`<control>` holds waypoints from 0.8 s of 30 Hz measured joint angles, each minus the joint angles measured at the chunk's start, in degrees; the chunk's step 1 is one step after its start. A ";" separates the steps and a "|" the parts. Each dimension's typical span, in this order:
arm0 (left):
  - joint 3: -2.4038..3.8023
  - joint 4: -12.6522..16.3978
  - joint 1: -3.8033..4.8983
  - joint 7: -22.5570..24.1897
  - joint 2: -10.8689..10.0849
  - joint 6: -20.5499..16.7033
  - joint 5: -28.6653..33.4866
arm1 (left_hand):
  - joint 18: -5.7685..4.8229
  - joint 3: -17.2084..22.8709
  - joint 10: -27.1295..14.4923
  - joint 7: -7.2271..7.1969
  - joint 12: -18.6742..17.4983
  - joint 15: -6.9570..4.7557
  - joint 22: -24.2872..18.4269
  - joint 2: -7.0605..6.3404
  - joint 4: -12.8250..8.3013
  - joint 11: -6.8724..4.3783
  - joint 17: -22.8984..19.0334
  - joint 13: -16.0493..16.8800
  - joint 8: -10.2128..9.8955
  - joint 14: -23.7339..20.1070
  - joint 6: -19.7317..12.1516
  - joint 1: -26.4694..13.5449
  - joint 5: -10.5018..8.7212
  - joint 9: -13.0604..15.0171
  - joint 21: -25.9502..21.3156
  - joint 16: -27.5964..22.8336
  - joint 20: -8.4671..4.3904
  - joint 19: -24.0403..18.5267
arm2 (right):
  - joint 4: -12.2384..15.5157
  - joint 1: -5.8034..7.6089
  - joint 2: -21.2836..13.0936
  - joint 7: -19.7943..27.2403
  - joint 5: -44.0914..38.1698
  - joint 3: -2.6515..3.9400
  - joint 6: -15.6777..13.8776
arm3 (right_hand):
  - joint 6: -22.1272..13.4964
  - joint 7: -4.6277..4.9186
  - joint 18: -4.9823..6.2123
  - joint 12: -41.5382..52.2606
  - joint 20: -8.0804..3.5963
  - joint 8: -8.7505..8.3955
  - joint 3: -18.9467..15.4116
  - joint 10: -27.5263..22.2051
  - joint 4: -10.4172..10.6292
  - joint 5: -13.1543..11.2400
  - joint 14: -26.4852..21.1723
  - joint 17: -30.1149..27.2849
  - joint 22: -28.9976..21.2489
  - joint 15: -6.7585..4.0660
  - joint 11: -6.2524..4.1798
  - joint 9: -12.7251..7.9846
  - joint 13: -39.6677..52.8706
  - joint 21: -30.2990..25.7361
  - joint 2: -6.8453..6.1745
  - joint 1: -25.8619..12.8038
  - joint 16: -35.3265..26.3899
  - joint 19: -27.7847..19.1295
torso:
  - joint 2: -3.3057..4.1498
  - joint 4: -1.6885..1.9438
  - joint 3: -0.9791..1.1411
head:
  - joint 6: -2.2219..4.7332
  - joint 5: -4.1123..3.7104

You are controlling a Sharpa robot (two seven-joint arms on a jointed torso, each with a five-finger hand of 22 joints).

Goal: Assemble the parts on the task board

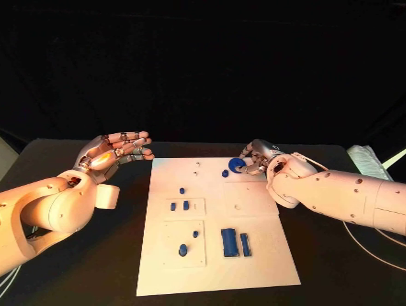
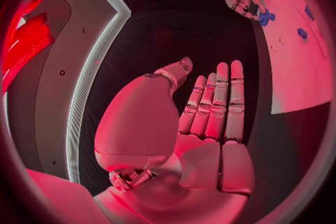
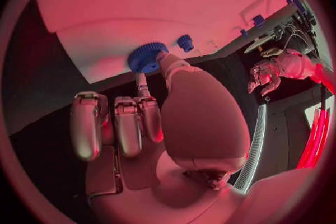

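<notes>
**Right hand grips a blue wheel at the board's far edge**

The white board (image 1: 217, 223) lies in the lower middle of the head frame. On it sit small blue parts: two long blocks (image 1: 235, 243) at lower right, two pegs (image 1: 180, 206) in a recessed square at centre left, and a small knob (image 1: 225, 173) near the top. At upper right, the right hand (image 1: 256, 158) pinches a blue toothed wheel (image 1: 237, 164) between thumb and fingertip, its other fingers curled. At left, the left hand (image 1: 113, 152) hovers off the board, fingers straight, slightly apart, holding nothing.

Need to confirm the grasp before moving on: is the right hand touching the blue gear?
Touching. The right wrist view shows the right hand pinching the blue gear by its rim, over the task board.
</notes>
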 measured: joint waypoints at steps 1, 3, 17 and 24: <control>0.00 0.00 0.00 0.00 0.00 0.00 0.00 | 0.00 0.00 0.00 0.00 0.00 0.00 0.00 0.00 0.00 0.00 0.00 0.00 0.00 0.00 0.00 0.00 0.00 0.00 0.00 0.00 0.00 0.00 | 0.00 0.00 -0.03 0.01 0.04 0.00 -0.08 | -0.75 0.58 0.00 -0.31 0.43 -0.45 -0.94 -0.47 0.09 -0.08 -0.11 0.00 0.00 0.31 0.47 -0.23 0.00 -0.01 0.00 0.00 0.00 0.00 | 0.00 0.00 0.00 | 0.01 0.03; 0.00 -0.02 0.00 0.00 0.01 0.00 0.00 | 0.00 0.00 0.00 0.00 0.00 0.00 0.00 0.06 0.00 0.00 0.01 0.00 0.00 0.00 0.00 -0.06 0.00 0.00 0.00 0.09 0.00 0.00 | 0.07 0.00 -0.13 0.04 0.10 0.00 -0.24 | -2.43 1.23 0.00 -0.86 1.02 -1.28 -3.33 -1.30 0.35 -0.08 -0.02 0.00 0.00 1.02 1.30 -0.71 0.00 -0.51 0.02 0.02 0.00 0.00 | 0.00 -0.02 0.00 | 0.08 0.10; -0.01 -0.62 0.00 -0.01 -0.03 0.00 0.00 | 0.00 0.00 -0.20 0.00 -0.21 0.00 0.14 0.08 0.00 0.20 0.09 0.00 0.00 0.00 0.00 -0.68 0.00 0.00 0.21 0.28 0.16 -0.16 | 3.92 -0.02 -2.57 2.69 1.57 -0.01 -5.82 | -4.08 2.48 -0.03 -1.36 2.33 -1.90 -15.77 -2.86 0.88 3.98 0.00 -0.01 -0.01 2.23 2.38 -2.23 -0.01 0.94 1.74 0.52 0.00 -0.10 | -0.05 -0.03 -0.04 | 0.09 0.29; -0.01 -0.88 0.00 -0.01 0.10 0.00 0.00 | 0.00 0.00 -0.20 0.00 -0.20 0.00 0.14 0.08 0.00 0.20 0.09 0.00 0.00 0.00 0.00 -0.68 0.00 0.00 0.21 0.28 0.16 -0.16 | 7.64 0.55 -4.43 6.48 3.83 0.12 -10.47 | -0.82 1.10 -0.90 0.41 1.95 0.16 -10.14 0.92 0.16 5.37 0.00 -0.01 -0.02 1.57 1.14 -2.06 -0.01 3.47 4.94 4.59 0.00 0.01 | -0.15 -0.15 -0.06 | 0.08 0.83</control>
